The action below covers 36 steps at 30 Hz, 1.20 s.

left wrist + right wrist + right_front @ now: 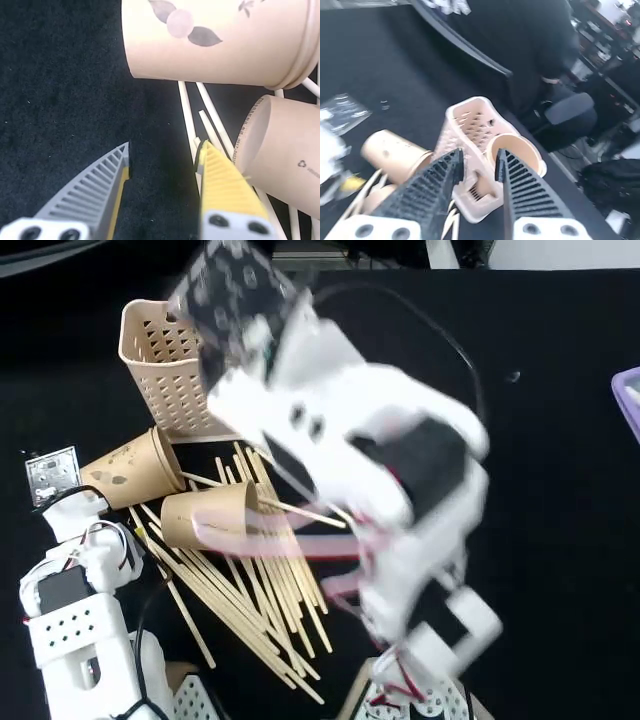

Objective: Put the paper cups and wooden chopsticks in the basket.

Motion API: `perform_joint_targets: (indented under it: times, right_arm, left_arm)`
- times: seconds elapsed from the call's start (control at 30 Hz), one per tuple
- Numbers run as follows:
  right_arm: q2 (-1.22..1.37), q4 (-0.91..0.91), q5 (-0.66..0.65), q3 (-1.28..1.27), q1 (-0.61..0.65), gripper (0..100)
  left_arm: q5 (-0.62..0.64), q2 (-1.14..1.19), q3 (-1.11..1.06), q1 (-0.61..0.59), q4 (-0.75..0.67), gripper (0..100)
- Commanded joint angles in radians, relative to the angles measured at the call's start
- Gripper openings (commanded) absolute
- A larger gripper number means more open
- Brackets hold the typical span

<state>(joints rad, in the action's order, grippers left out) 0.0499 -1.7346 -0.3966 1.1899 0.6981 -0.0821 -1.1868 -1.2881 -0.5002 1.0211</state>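
**Finding: task part done at best, nothing in hand**

Your left gripper [165,150] sits low over the desk [60,75]. Its fingers [100,192] are about half open and nothing lies between them. One fingertip overlaps the wooden chopsticks [187,107], just beside one paper cup [285,155]. A second paper cup [215,35] lies on its side a little beyond. I judge that this placing suits a grab at the nearer cup or the sticks.

Your right gripper [479,155] hangs above the basket [470,125]. Its fingers are parted by a narrow gap and pinch nothing. I judge this to be a drop position over the opening.

Differences between views:
- **High view:** it gives you the layout. The basket stands upright at the far left of the desk, with both fallen cups near it. The chopsticks are fanned in a loose heap under and beside the nearer cup. The right arm [380,470] covers the ground beside the basket.
- **Right wrist view:** it adds a third cup [515,150], mouth up and close against the basket wall. You cannot tell from it whether that cup is inside the basket or leaning outside
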Motion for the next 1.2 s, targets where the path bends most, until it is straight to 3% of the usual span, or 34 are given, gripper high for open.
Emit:
perform_joint_targets:
  times: [0.0,0.13,0.27,0.5,0.67,0.9,1.0,1.17]
  right_arm:
    - [-0.325,-0.014,0.012,-0.489,0.097,11.7]
    - [-0.509,0.15,0.025,-0.955,0.115,11.7]
    - [-0.631,0.381,0.183,-1.44,0.123,12.4]
    - [-0.723,0.832,0.419,-1.994,0.132,31.7]
    - [-0.69,1.033,0.522,-2.106,0.14,32.0]
    - [-0.541,1.137,0.535,-2.114,0.141,30.6]
    - [-0.472,1.152,0.528,-2.106,0.141,22.9]
    - [-0.49,1.143,0.468,-2.081,0.109,0.5]
  left_arm:
    - [-0.002,-0.006,0.015,-0.002,-0.009,22]
    - [0.003,-0.006,0.015,-0.002,-0.012,22]
    - [0.003,-0.006,0.015,-0.007,-0.014,22]
    - [0.003,-0.006,0.015,-0.004,-0.015,22]
    - [0.002,-0.006,0.015,-0.004,-0.015,22]
    - [0.0,-0.006,0.015,-0.004,-0.015,22]
    - [0.0,-0.006,0.015,-0.004,-0.015,22]
    - [0.002,-0.006,0.015,-0.004,-0.015,22]
